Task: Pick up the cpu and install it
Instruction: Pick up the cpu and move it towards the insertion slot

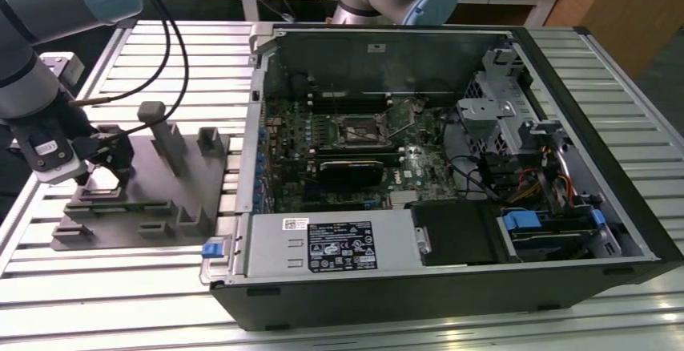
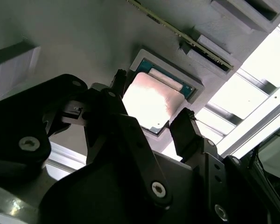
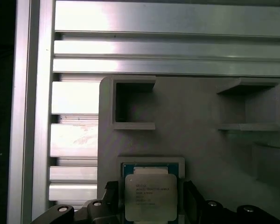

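Note:
The cpu (image 3: 150,196), a small square chip with a silvery top, lies in a shallow recess of the gray plastic fixture (image 3: 196,121). In the second wrist view the cpu (image 2: 151,100) shows as a bright patch in the same recess. My gripper (image 3: 150,205) is down over it, and the black fingers (image 2: 184,128) stand open at two opposite edges of the chip. In the exterior view the gripper (image 1: 91,171) sits low on the fixture (image 1: 160,199) at the exterior view's left. The chip looks level and still seated.
The open computer case (image 1: 449,167) lies at the exterior view's right, with the motherboard socket (image 1: 356,131) and a white-labelled power supply (image 1: 331,247) inside. Gray posts (image 1: 160,131) rise from the fixture near the gripper. A slatted aluminium table (image 3: 74,140) carries everything.

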